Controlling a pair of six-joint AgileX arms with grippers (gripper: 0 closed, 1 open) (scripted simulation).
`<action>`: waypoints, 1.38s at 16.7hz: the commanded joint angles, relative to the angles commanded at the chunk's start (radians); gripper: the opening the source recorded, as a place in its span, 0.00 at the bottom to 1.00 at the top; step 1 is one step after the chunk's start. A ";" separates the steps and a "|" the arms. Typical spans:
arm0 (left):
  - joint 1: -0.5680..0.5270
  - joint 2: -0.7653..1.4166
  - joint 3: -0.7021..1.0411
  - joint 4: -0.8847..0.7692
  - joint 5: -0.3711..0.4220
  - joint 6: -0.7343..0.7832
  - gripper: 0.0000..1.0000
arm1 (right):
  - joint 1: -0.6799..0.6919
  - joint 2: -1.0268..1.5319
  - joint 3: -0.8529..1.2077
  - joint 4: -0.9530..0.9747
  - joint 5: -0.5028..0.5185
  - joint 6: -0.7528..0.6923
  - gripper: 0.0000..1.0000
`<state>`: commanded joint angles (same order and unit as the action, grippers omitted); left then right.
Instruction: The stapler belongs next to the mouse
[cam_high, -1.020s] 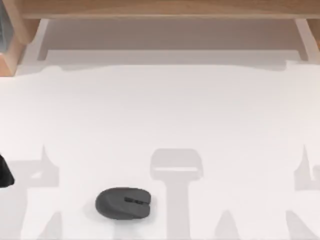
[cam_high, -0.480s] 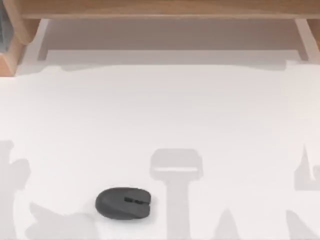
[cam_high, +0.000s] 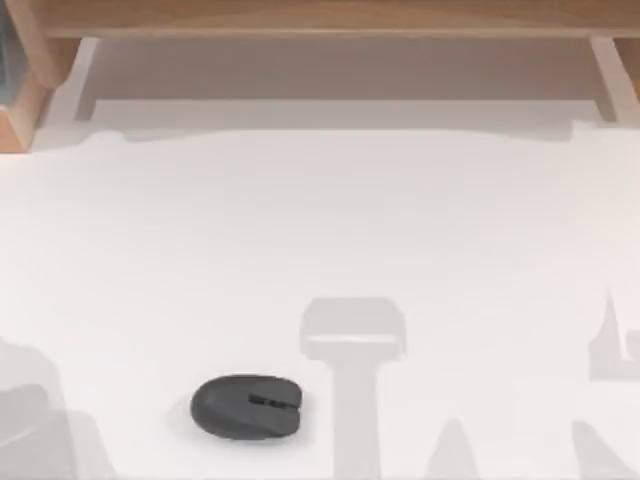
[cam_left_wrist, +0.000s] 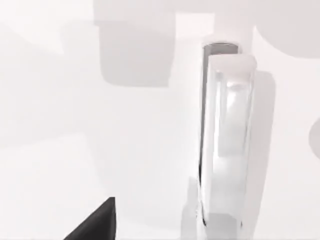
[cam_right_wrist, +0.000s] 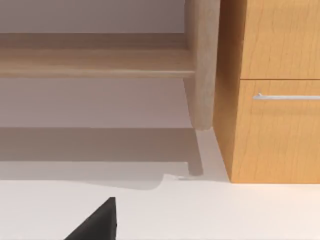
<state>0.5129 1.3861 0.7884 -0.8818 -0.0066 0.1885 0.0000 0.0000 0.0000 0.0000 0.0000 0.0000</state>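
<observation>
Whether the left gripper (cam_left_wrist: 95, 225) was open or closed could not be told: in the left wrist view just a dark wedge of it reached in at the picture's edge, touching nothing. Beyond it, apart from the wedge, a long glossy white object with a dark strip along one side lay on the white table (cam_left_wrist: 60, 165). Its shape suggested this was the stapler (cam_left_wrist: 227, 135). The camera was aimed at it, which fitted an arm lining up for a pick, not one already carrying something.

In the right wrist view the right gripper (cam_right_wrist: 95, 225) likewise showed as a dark wedge, its state impossible to tell. It faced a wooden cabinet (cam_right_wrist: 275, 140) with a metal drawer handle (cam_right_wrist: 287, 96) and a rounded post (cam_right_wrist: 202, 60) under a shelf. No task thing lay before it, so this arm was judged parked.

From the top view, the mouse (cam_high: 247, 406) sat alone near the front of the table, left of centre, its split front turned to the right. Bare surface lay on every side of it, so a place beside it was free. The placing was not yet done.
</observation>
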 joint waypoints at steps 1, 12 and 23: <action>0.014 0.037 0.023 -0.023 0.001 0.005 1.00 | 0.000 0.000 0.000 0.000 0.000 0.000 1.00; 0.035 0.127 0.015 0.018 0.003 0.013 1.00 | 0.000 0.000 0.000 0.000 0.000 0.000 1.00; 0.038 0.201 -0.064 0.174 0.003 0.018 0.85 | 0.000 0.000 0.000 0.000 0.000 0.000 1.00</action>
<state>0.5511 1.5866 0.7245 -0.7078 -0.0037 0.2060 0.0000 0.0000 0.0000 0.0000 0.0000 0.0000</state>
